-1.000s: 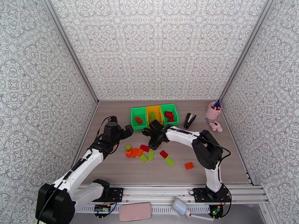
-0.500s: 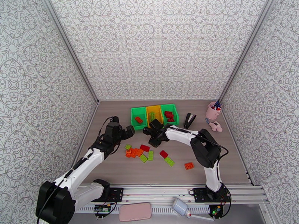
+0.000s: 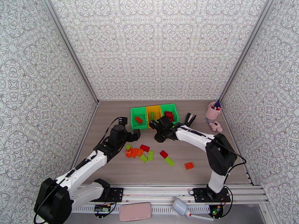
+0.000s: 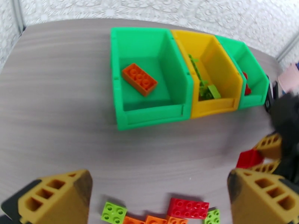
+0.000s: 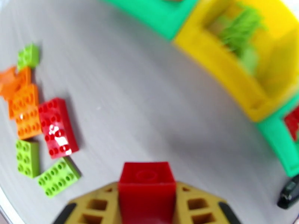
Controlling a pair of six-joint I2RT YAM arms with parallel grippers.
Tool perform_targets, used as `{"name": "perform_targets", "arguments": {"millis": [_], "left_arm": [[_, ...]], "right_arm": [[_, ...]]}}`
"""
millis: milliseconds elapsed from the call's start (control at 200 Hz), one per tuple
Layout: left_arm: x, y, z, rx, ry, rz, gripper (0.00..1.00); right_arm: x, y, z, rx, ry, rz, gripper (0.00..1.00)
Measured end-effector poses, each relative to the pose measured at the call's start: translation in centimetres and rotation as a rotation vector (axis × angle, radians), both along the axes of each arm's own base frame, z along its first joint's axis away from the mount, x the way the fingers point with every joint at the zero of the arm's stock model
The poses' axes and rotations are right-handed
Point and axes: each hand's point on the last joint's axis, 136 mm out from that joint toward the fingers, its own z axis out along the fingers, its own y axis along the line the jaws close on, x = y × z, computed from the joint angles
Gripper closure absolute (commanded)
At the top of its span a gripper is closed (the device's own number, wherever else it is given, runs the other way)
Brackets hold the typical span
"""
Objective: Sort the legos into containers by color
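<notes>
One red brick (image 5: pixel 147 187) is pinched between the fingers of the right gripper (image 3: pixel 160 130), held over the table just in front of the bins' near walls.

Step in hand, by my reading: carrying red to its bin. The right green bin (image 3: pixel 176 114) already holds red bricks (image 3: pixel 169 115) and lies at about 1 o'clock from that gripper. The next move calls for a short shift that way, clearing the rim, then letting go.

The yellow bin (image 4: pixel 213 107) holds lime pieces (image 4: pixel 205 88). The left green bin (image 4: pixel 149 118) holds one orange brick (image 4: pixel 139 79).

The left gripper (image 4: pixel 159 195) is spread wide with nothing between its fingers, above the loose pile (image 3: pixel 139 151), which sits at 6 o'clock of the bins. An orange stray (image 3: pixel 189 165) lies well apart, at 4 o'clock of the pile.

Surface: grey-brown wood-grain table (image 3: pixel 168 176). A black stapler (image 3: pixel 189 120) and a pink pen cup (image 3: pixel 213 112) stand at 3 o'clock of the bins. White patterned walls (image 3: pixel 157 45) close three sides
</notes>
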Motion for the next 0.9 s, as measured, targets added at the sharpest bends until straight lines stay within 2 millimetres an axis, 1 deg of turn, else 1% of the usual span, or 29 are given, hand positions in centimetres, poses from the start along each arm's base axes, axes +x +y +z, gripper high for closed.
{"name": "perform_targets", "arguments": {"millis": [70,160,220,275,390,495,675,770,900], "left_arm": [[-0.3,-1.3,0.2,0.024,-0.040,-0.059,0.00],[-0.8,-3.2,0.7,0.051,-0.111,-0.143,0.00],[-1.3,-4.7,0.9,0.067,-0.152,-0.202,0.00],[-1.7,-6.0,1.1,0.083,-0.188,-0.255,0.00],[-2.4,-8.2,1.5,0.100,-0.252,-0.354,0.00],[-2.8,-9.1,1.8,0.104,-0.293,-0.407,0.00],[-3.6,-9.9,1.5,0.121,-0.335,-0.469,0.00],[-3.8,-10.1,1.5,0.130,-0.349,-0.488,0.00],[-3.9,-10.4,2.0,0.127,-0.373,-0.506,0.00]], "right_arm": [[1.5,-1.5,2.3,0.068,-0.060,-0.084,0.73],[3.7,-3.4,4.7,0.144,-0.118,-0.193,0.74],[5.4,-4.6,5.8,0.186,-0.154,-0.260,0.75],[6.6,-5.7,6.4,0.209,-0.176,-0.312,0.75],[9.0,-7.6,6.8,0.233,-0.200,-0.404,0.76],[11.6,-8.6,6.9,0.248,-0.212,-0.464,0.76],[15.6,-9.2,6.4,0.260,-0.219,-0.521,0.76],[17.1,-9.4,5.9,0.265,-0.215,-0.544,0.76],[19.1,-9.2,4.9,0.258,-0.196,-0.560,0.74]]}}
